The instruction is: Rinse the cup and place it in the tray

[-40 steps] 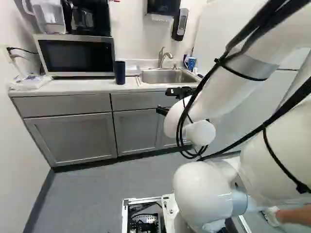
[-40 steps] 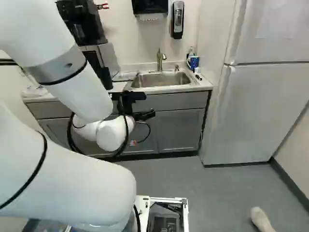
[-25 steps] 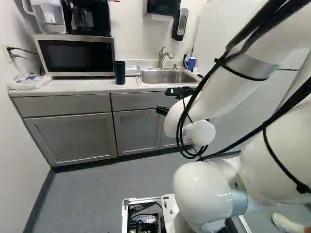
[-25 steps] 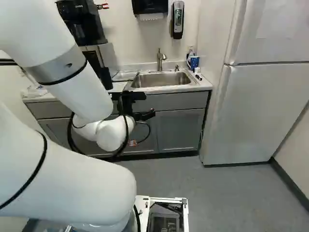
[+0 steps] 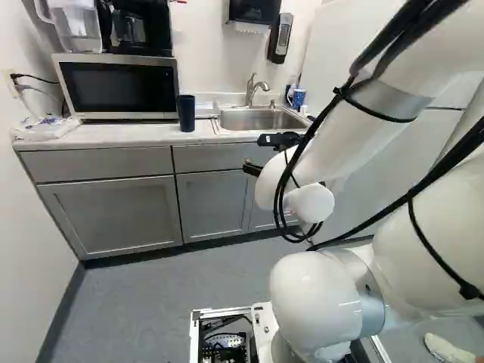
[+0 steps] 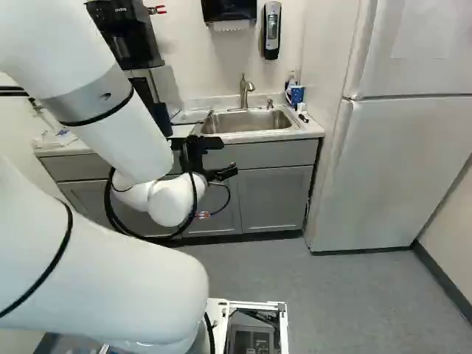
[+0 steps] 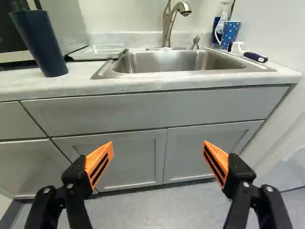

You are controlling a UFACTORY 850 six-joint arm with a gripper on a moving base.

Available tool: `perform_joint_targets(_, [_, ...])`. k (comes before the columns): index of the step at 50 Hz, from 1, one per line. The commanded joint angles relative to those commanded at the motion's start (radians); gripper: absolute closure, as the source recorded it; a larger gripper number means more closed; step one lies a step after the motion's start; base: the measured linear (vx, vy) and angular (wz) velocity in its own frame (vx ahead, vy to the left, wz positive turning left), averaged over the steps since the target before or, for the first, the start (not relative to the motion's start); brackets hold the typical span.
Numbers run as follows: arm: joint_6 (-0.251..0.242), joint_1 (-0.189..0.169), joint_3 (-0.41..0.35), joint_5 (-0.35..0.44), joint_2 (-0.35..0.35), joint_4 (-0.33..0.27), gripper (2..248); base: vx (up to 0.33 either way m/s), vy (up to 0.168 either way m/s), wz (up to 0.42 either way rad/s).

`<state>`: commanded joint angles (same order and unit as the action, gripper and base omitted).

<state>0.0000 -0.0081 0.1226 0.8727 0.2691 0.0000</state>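
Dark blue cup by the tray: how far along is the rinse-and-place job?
Nothing looks done: the dark blue cup stands on the counter beside the tray, though rinsing can't be judged by sight. The end effector is open, holding nothing. Likely left: grasp, rinse at the sink, place in the tray.

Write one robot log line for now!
black two-fingered gripper: open, empty | tall navy cup: on pale counter | shallow white tray: beside steel sink

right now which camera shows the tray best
The wrist view: the tray appears largest, beside the sink. The right base view shows it smaller; in the left base view the navy cup partly hides it.
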Motion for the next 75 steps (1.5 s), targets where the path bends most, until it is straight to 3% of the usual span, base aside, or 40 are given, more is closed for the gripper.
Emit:
perform_joint_targets(18, [0.0, -0.019, 0.074, 0.0, -0.033, 0.0, 3, 0.0, 0.0, 0.0])
perform_joint_targets(75, [0.0, -0.016, 0.233, -0.014, -0.056, 0.0, 3, 0.0, 0.0, 0.0])
